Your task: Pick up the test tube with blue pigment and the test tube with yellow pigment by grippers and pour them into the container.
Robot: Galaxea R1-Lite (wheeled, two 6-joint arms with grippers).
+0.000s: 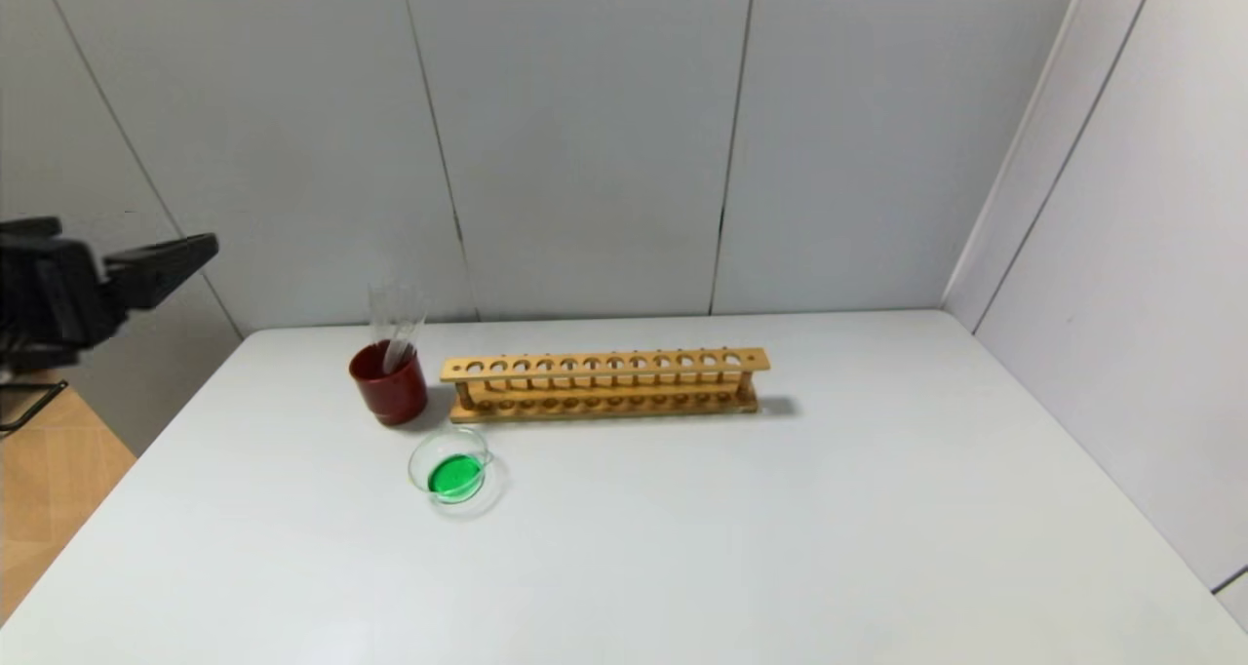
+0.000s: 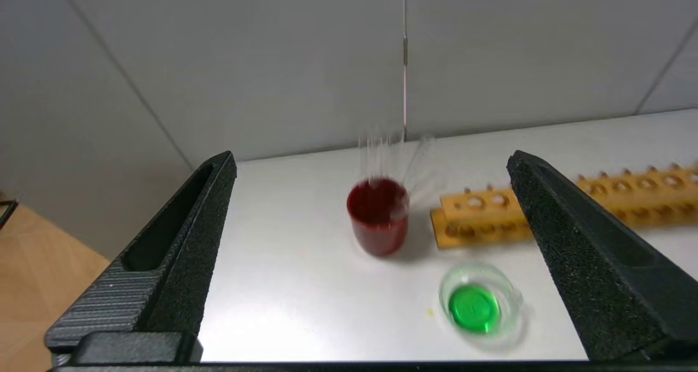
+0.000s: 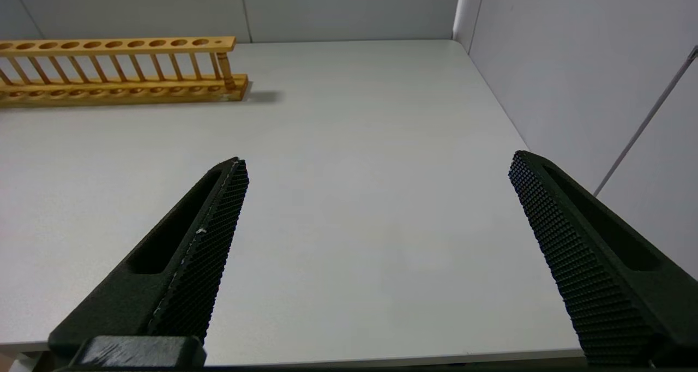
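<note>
The container (image 1: 417, 462) is a shallow clear glass dish holding green liquid; it sits on the white table in front of a dark red cup (image 1: 390, 392). Clear test tubes (image 1: 398, 319) lean in the cup. Their bottom ends are hidden inside it, so I cannot tell the blue one from the yellow one. My left gripper (image 1: 136, 241) is open and empty, raised off the table's left edge. Its wrist view (image 2: 373, 158) shows the cup (image 2: 379, 230), the tubes (image 2: 381, 154) and the dish (image 2: 444, 290) well ahead. My right gripper (image 3: 377, 159) is open and empty over the table's near right part, out of the head view.
An empty wooden test tube rack (image 1: 604, 382) stands right of the cup, also in the left wrist view (image 2: 600, 203) and the right wrist view (image 3: 120, 66). Grey walls close the back and right. Wooden floor (image 1: 49, 489) shows past the table's left edge.
</note>
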